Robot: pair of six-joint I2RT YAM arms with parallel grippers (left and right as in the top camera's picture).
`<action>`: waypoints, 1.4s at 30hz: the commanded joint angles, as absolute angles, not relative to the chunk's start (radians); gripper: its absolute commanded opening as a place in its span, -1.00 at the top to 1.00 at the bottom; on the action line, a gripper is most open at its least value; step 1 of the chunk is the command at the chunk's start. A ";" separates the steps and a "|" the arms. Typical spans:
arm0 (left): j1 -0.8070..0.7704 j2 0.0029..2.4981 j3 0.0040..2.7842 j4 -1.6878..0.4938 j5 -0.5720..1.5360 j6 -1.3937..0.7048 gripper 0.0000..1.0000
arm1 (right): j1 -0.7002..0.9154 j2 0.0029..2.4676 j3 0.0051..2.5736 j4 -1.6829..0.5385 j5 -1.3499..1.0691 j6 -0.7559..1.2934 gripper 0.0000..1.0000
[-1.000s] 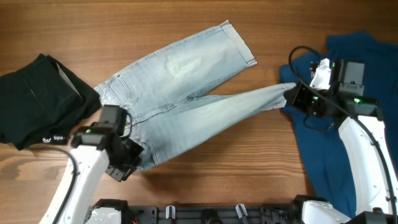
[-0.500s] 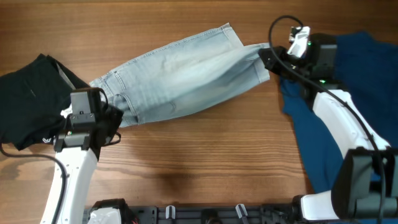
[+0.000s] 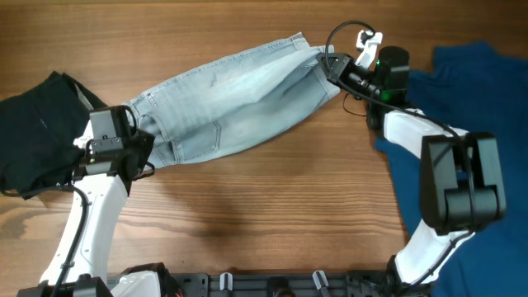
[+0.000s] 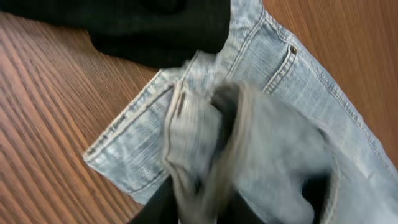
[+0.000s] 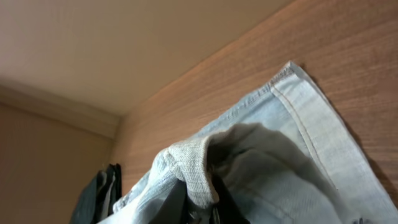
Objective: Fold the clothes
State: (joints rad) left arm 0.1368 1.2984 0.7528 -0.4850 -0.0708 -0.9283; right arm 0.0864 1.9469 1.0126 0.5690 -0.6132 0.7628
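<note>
Left fingers pinch the bunched waistband of the faded denim jeans near the left edge of the wood-grain counter; right fingers clamp a folded hem toward the far edge.

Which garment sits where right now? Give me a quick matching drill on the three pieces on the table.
Column one:
1. pale light-blue denim jeans
2. black fabric garment
3. dark-blue cloth top

Column two:
A. right side of the table, partly under the right arm
B. left edge of the table
C. middle of the table, one end in the left pincer, the other in the right pincer

Pairs: 1-C, 2-B, 3-A
</note>
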 commanded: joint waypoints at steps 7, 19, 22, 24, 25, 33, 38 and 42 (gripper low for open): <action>0.149 1.302 0.767 -0.553 -0.109 -0.813 -0.33 | -0.022 1.881 1.031 0.237 -0.809 0.538 -0.68; 0.137 1.240 1.014 -0.884 0.180 -0.387 0.20 | 0.096 1.841 1.029 -0.102 -0.273 0.521 -0.58; 0.110 1.266 1.014 -0.919 0.179 -0.341 0.29 | 0.098 1.897 1.029 -0.012 -0.297 0.600 -0.54; 0.094 1.291 1.014 -0.925 0.179 -0.341 0.27 | 0.101 1.945 1.029 0.053 -0.334 0.675 -0.52; 0.088 1.308 1.014 -0.925 0.179 -0.341 0.20 | 0.104 1.969 1.029 0.082 -0.350 0.701 -0.52; 0.080 1.422 1.014 -0.924 0.179 -0.340 -0.04 | 0.152 2.068 1.029 0.274 -0.386 0.728 0.47; 0.080 1.422 1.014 -0.923 0.178 -0.340 -0.04 | 0.044 1.898 1.029 0.029 -0.419 0.576 0.91; 0.080 1.422 1.014 -0.886 0.179 -0.340 -0.17 | -0.002 1.604 1.029 -0.406 -0.395 0.350 -0.79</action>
State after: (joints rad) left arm 0.0849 1.4178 1.0126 -0.9077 0.1669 -0.3531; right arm 0.0071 1.7554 1.0298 -0.2993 -0.4129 0.5182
